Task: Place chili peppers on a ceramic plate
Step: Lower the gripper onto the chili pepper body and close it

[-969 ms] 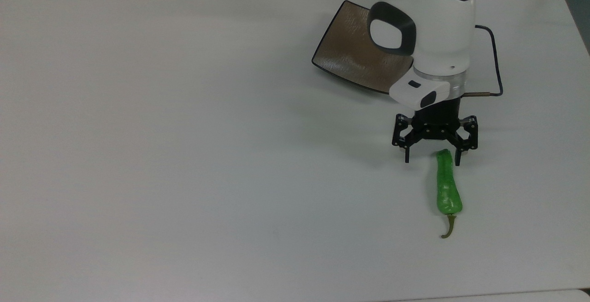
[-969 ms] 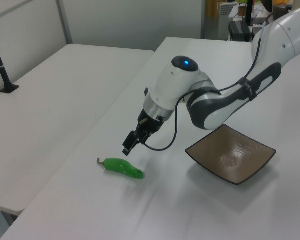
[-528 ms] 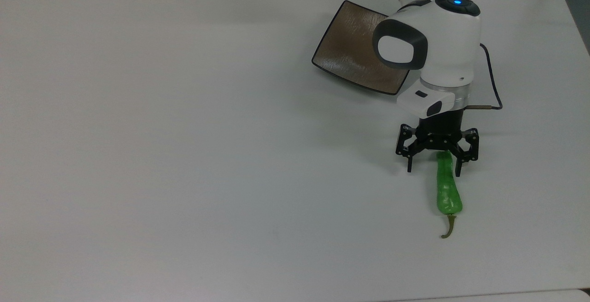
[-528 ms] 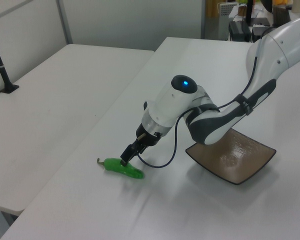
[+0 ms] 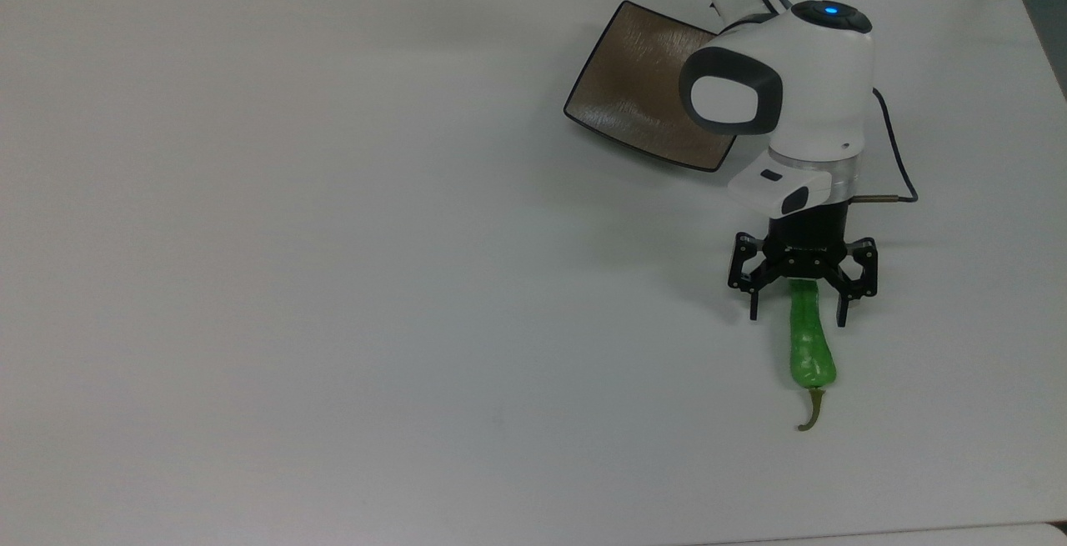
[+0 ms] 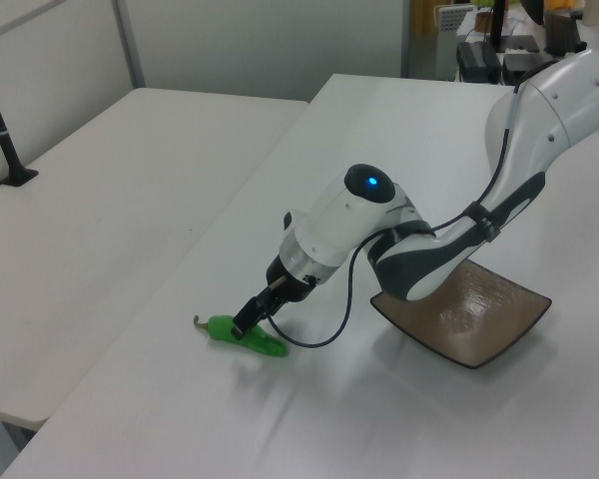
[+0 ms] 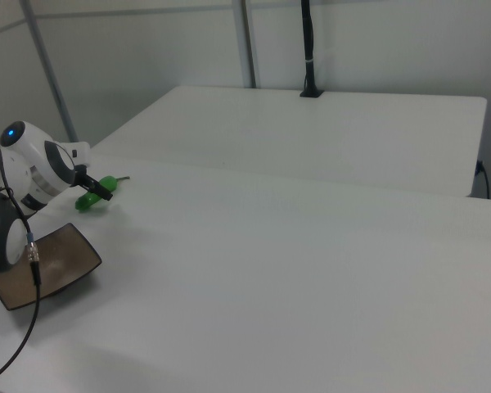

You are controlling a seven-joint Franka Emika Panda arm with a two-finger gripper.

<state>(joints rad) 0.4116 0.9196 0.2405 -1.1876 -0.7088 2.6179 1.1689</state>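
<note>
the pepper (image 5: 811, 346) lies flat on the white table (image 5: 333, 279), its stem pointing toward the top view's bottom edge and its blunt tip tucked under the gripper (image 5: 801, 310). the gripper is spread open, one finger on each side of the pepper's upper part, neither one pressing it that i can see. the fingers straddle it across its narrow width, which looks like the sensible way to take a long, glossy thing: closing along the short axis gives the pads something to bite on. in the left view the gripper (image 6: 246, 324) is down low at the pepper (image 6: 246, 336), close to the table.

the plate (image 5: 633, 87) sits apart from the pepper, toward the top view's top, partly behind the arm's wrist. it holds nothing yet.

judging from this, the step in hand is the grasp: the fingers need only come down a little more and close. the hold would fall nearer the tip than the middle, so the stem end may droop on the lift.
</note>
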